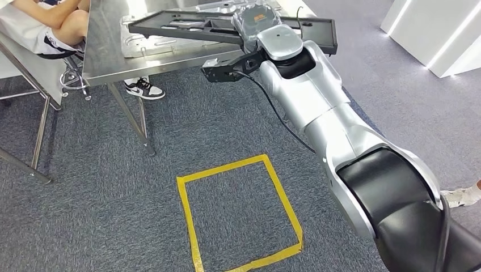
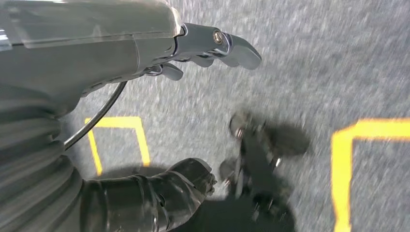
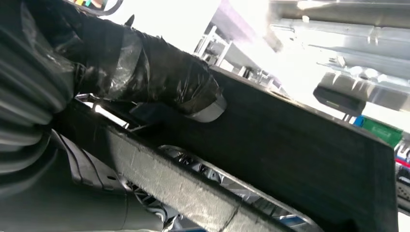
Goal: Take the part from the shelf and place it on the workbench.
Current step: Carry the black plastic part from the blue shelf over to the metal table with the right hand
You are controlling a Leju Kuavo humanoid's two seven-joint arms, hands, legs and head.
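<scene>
The part is a long, flat black frame with open cut-outs. My right hand grips it near its middle, at the end of my outstretched silver right arm. It hangs slightly tilted over the front edge of the steel workbench; I cannot tell whether it touches the top. In the right wrist view my tape-wrapped thumb presses on the black part. My left hand hangs over the carpet with fingers apart, holding nothing.
A person sits at the workbench's left end, one shoe by the table leg. Silver stamped sheet metal lies on the bench. A yellow tape square marks the carpet. A white unit stands at the far right, another shoe nearby.
</scene>
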